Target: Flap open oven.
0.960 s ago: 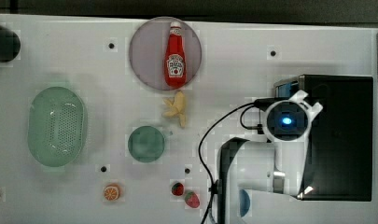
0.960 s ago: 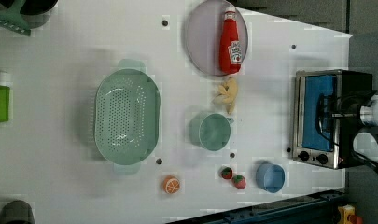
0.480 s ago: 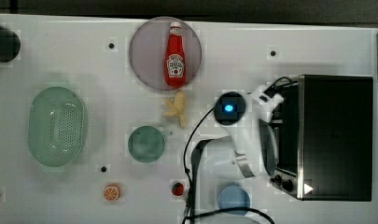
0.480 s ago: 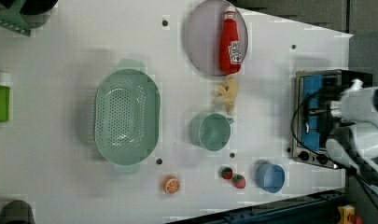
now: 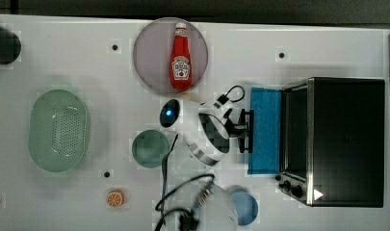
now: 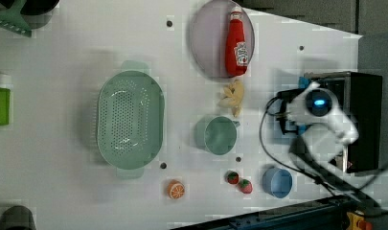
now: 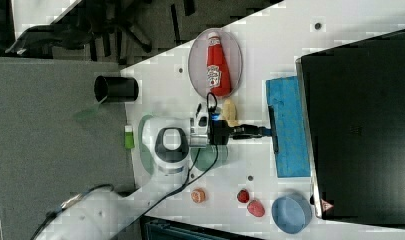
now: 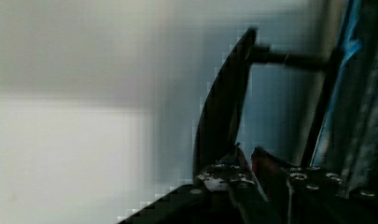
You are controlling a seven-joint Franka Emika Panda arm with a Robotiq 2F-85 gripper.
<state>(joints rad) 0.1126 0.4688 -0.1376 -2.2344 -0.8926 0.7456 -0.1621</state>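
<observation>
The oven (image 5: 344, 139) is a black box at the top view's right, also seen at the right view's right as the oven (image 7: 360, 125). Its blue-tinted glass door (image 5: 266, 130) is folded partway down in front of the dark cavity. The black bar handle (image 5: 250, 131) runs along the door's outer edge. My gripper (image 5: 244, 130) reaches down at a slant from the top view's left and is shut on that handle. In the right view the gripper (image 7: 264, 131) meets the handle (image 7: 273, 131) at its middle. The wrist view has the handle (image 8: 224, 107) right against my fingers.
A ketchup bottle (image 5: 181, 60) lies on a grey plate (image 5: 149, 53). A teal cup (image 5: 150, 148) sits just behind my arm, and a blue bowl (image 5: 245, 208) stands near the oven's knobs. A green colander (image 5: 58, 130) and an orange slice (image 5: 115, 198) lie further off.
My arm has swung towards the top view's left, away from the oven, drawing the handle along. The door went from upright against the oven to partway down.
</observation>
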